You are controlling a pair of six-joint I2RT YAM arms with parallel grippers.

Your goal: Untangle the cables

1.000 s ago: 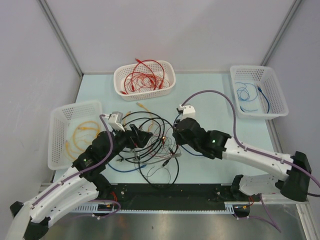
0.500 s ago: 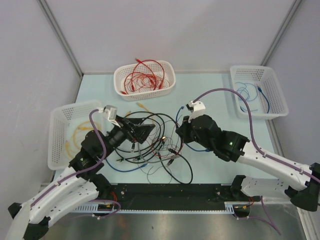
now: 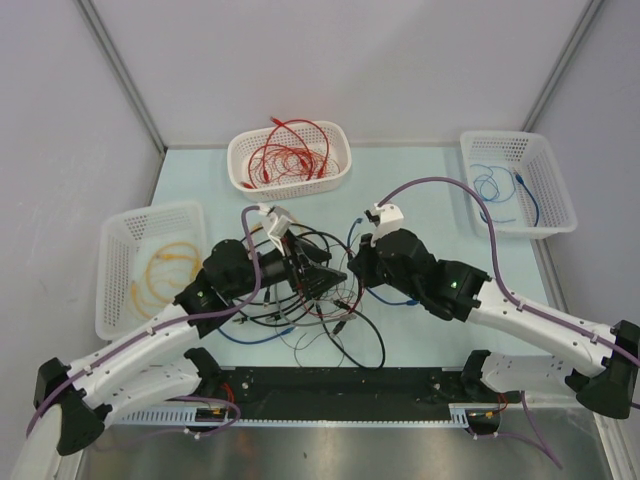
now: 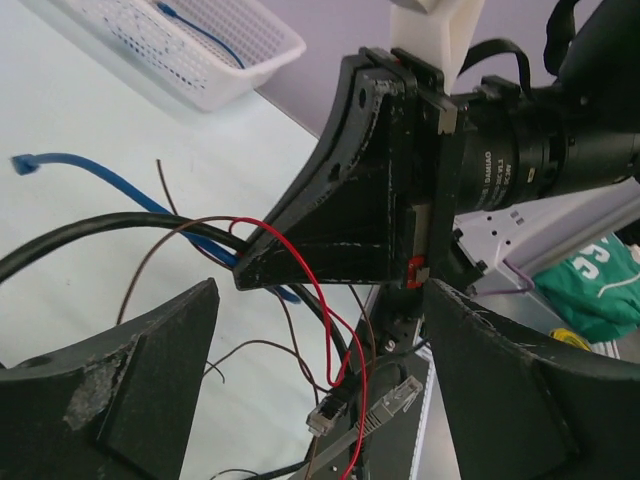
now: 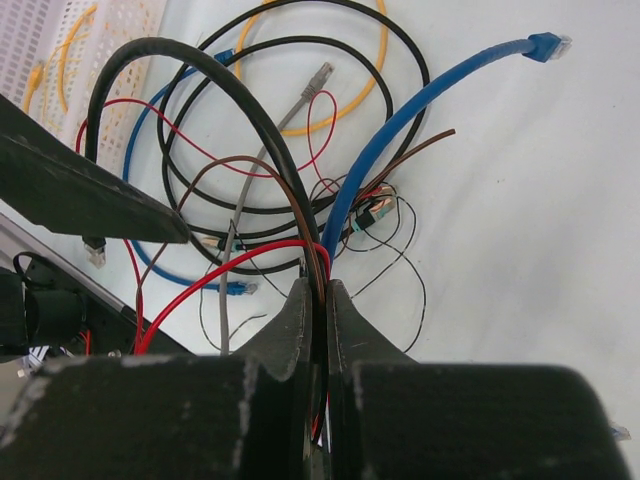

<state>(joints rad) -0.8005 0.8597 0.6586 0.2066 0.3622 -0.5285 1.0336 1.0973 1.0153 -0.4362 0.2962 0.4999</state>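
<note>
The cables (image 3: 310, 300) lie in a tangle of black, red, blue, grey and brown at the table's middle. My right gripper (image 3: 353, 268) is shut on a bundle of black, brown and red cables (image 5: 318, 262) and holds them up off the table. My left gripper (image 3: 326, 276) is open, right in front of the right gripper. In the left wrist view its fingers (image 4: 150, 390) stand wide apart. A red cable (image 4: 325, 320), a black plug (image 4: 335, 410) and a grey plug (image 4: 395, 395) hang between them, untouched. A thick blue cable (image 5: 430, 90) and a yellow cable (image 5: 372, 90) lie on the table.
A white basket (image 3: 243, 175) with red cables stands at the back. A basket (image 3: 560, 200) at the right holds a blue cable. A basket (image 3: 115, 280) at the left holds yellow cables. The arms' black base rail (image 3: 340, 395) runs along the near edge.
My left arm has swung right and forward, bringing its open gripper up to the right gripper. The right gripper has risen slightly with the cables in it.
</note>
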